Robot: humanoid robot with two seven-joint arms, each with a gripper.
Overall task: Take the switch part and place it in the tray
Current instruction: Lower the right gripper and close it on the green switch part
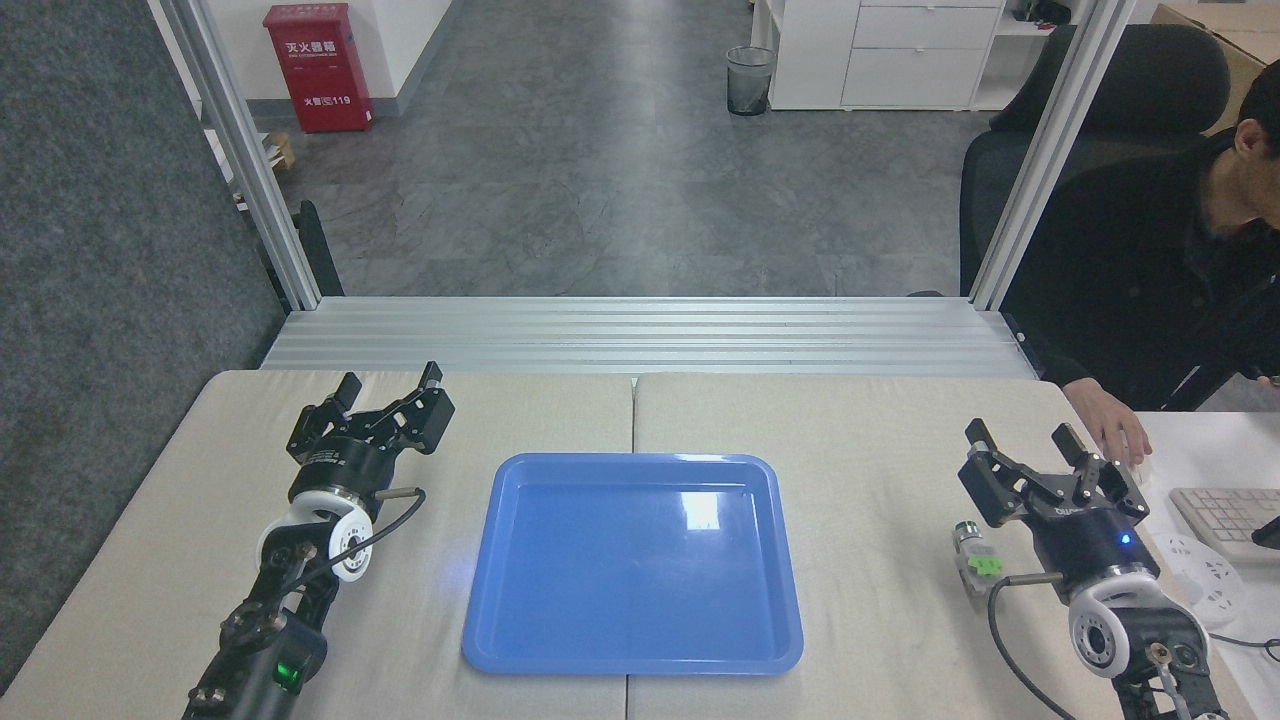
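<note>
The red cabinet [318, 66] on the floor reads "119".

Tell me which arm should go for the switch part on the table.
The right. The switch part lies just beside the right gripper, whose jaws stand open. The left gripper sits off to the left of the tray.

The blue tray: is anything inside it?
Nothing lies inside the blue tray, only glare on its floor. The switch part sits outside on the table. What is beneath the tray is covered.
</note>
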